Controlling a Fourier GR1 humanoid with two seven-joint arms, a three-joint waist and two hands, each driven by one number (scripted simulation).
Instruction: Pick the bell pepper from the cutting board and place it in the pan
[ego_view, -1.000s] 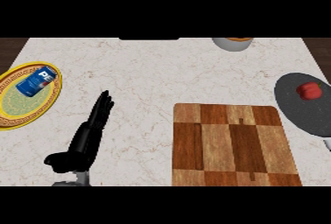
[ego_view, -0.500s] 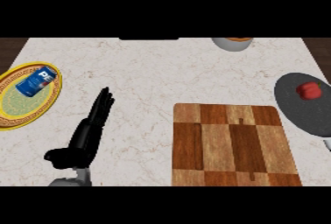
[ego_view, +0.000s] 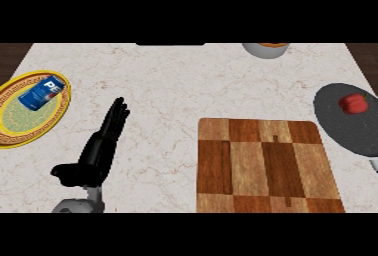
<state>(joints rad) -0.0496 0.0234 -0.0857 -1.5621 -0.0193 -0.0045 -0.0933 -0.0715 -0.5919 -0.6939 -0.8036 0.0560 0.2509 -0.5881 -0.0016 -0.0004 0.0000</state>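
The left hand (ego_view: 100, 150) is held flat, fingers straight and pressed together. Far to its right, the bell pepper (ego_view: 354, 102) is seen apparently resting in the pan (ego_view: 339, 125), beyond the cutting board (ego_view: 266, 167).

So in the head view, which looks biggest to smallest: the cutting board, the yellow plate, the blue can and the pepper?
1. cutting board
2. yellow plate
3. blue can
4. bell pepper, clearly smaller than the can
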